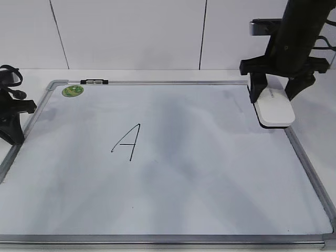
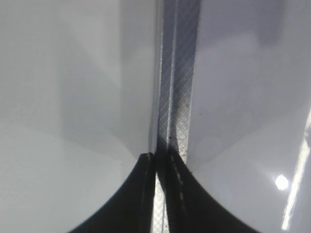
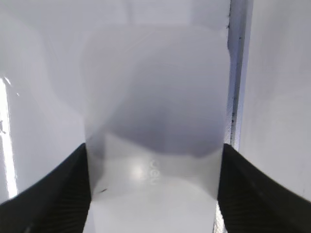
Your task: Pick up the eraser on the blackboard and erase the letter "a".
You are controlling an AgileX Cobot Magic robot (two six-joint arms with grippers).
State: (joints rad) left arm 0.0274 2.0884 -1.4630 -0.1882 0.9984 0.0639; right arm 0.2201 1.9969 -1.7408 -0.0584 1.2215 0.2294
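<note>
The blackboard (image 1: 210, 178) lies flat with its grey frame around it. The white eraser (image 1: 275, 110) sits at the board's right edge; it fills the right wrist view (image 3: 155, 121). My right gripper (image 1: 273, 93) straddles it, and both fingers (image 3: 154, 194) press on its long sides. I cannot tell whether the eraser touches the board. No lowercase letter "a" shows in any view. My left gripper (image 1: 11, 118) is at the board's left edge, shut and empty (image 2: 156, 162), just above the frame (image 2: 177, 73).
A tall capital "A" (image 1: 127, 142) is written left of the board's middle. A round green sticker (image 1: 73, 91) and a small black-and-silver clip (image 1: 94, 81) are at the far left corner. The frame's right rail (image 3: 236, 73) runs beside the eraser.
</note>
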